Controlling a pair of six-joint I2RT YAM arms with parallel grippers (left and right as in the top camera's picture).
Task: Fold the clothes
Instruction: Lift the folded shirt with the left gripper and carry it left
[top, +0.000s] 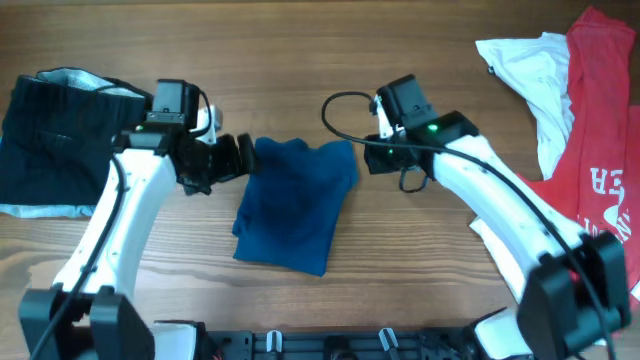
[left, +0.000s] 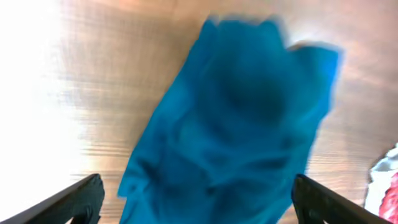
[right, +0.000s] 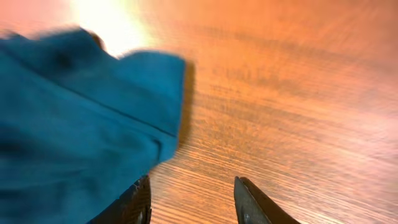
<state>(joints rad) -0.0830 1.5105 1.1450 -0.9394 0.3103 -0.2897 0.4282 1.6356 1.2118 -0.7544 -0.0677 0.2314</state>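
A brown wood-grain table (top: 300, 40) fills the view.

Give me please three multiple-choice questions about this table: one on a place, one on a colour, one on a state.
1. Where does the blue shirt lie?
A. at the far left edge
B. between the left gripper and the right gripper
C. at the far right edge
2. What colour is the garment with white letters?
A. red
B. black
C. green
3. How is the left gripper?
A. shut on the shirt
B. shut on nothing
C. open
Answers: 1 B, the overhead view shows it between them; 2 A, its cloth is red; 3 C, its fingers stand wide apart.
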